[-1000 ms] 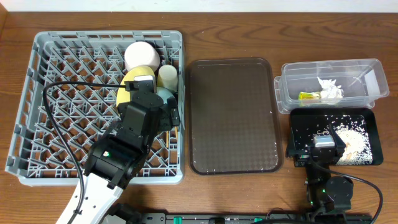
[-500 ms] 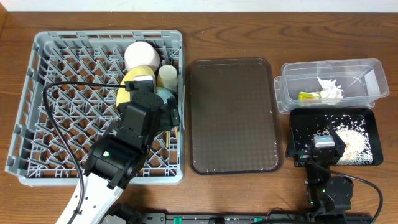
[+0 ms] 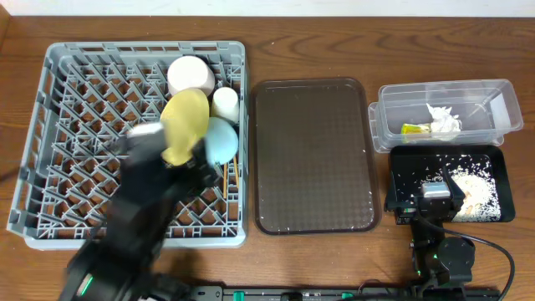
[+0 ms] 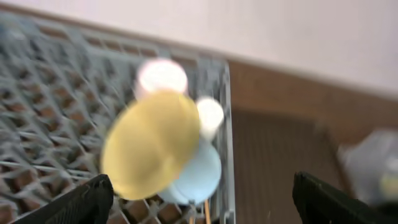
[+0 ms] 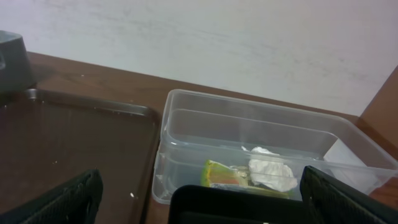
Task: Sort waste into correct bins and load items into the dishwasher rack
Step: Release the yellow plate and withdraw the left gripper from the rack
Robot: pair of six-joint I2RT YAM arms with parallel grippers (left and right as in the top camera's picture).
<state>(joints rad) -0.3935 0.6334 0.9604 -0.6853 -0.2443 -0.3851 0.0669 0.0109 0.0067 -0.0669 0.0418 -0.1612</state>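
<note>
Looks done, with plate [image 3: 184,125] and bowl [image 3: 221,140] in the rack [image 3: 142,48], wrapper [image 3: 414,129] and napkin [image 3: 443,119] in the tub [image 3: 501,109], rice [image 3: 472,191] on the black tray [image 3: 410,167], left gripper [image 4: 202,199] and right gripper [image 5: 202,202] wide open, empty; calls only for parking.

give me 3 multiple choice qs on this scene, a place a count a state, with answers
1. The snack wrapper lies in: A) the clear tub B) a sink C) a drawer
2. Cups in the grey rack: A) none B) two C) five
3. The right gripper is: A) shut B) shut on a spoon C) open
Answers: 1 A, it shows through the tub's wall beside the napkin; 2 B, a white cup and a cream cup; 3 C, its fingers stand wide apart.
</note>
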